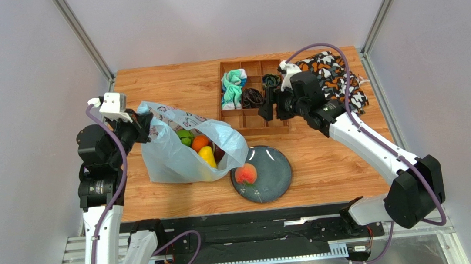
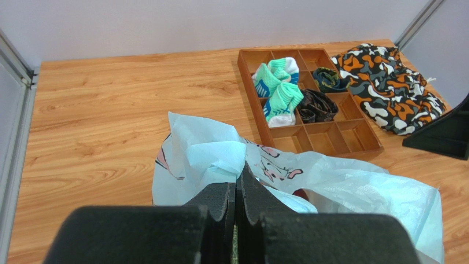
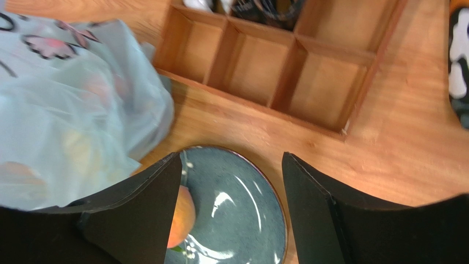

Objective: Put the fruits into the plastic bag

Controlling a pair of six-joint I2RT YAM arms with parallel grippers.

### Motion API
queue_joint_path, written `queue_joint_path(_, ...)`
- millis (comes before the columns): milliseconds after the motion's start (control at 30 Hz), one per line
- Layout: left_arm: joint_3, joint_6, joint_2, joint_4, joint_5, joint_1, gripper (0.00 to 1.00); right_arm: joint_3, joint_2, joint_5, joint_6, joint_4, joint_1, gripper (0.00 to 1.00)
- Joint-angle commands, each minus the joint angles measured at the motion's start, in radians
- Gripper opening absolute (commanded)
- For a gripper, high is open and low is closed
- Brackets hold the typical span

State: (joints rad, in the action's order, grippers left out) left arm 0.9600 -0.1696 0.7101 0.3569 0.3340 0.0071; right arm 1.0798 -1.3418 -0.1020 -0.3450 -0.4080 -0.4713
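The pale blue plastic bag lies open on the table's left half. In its mouth show a green fruit, an orange, a yellow mango and a dark red fruit. The peach sits on a blue-grey plate. The green fruit is a small melon. My left gripper is shut on the bag's upper edge; the left wrist view shows its jaws pinching the plastic bag. My right gripper is open and empty above the plate's far side; its wrist view shows the peach by its left finger.
A wooden divided tray with rolled socks stands at the back centre. An orange, black and white cloth lies at the back right. The plate sits just right of the bag, near the tray.
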Motion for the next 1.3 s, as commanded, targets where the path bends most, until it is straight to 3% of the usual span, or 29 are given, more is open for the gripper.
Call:
queue_joint_path(0, 0.008, -0.004, -0.003, -0.013, -0.001, -0.004, 0.00, -0.073, 0.024, -0.008, -0.037, -0.003, -0.007, 0.70)
queue_joint_path(300, 0.006, -0.004, -0.003, -0.015, 0.003, -0.002, 0.00, -0.173, -0.031, -0.103, -0.075, 0.061, -0.182, 0.78)
queue_joint_path(467, 0.006, -0.005, -0.008, -0.015, 0.003, -0.002, 0.00, -0.221, -0.060, -0.192, -0.175, 0.170, -0.233, 0.80)
queue_joint_path(733, 0.006, -0.007, -0.011, -0.016, 0.002, -0.029, 0.00, -0.181, -0.146, -0.128, -0.192, 0.166, -0.328, 0.82)
queue_joint_path(1267, 0.006, -0.004, -0.014, -0.013, -0.003, -0.030, 0.00, -0.179, -0.227, -0.088, -0.235, 0.185, -0.368, 0.82)
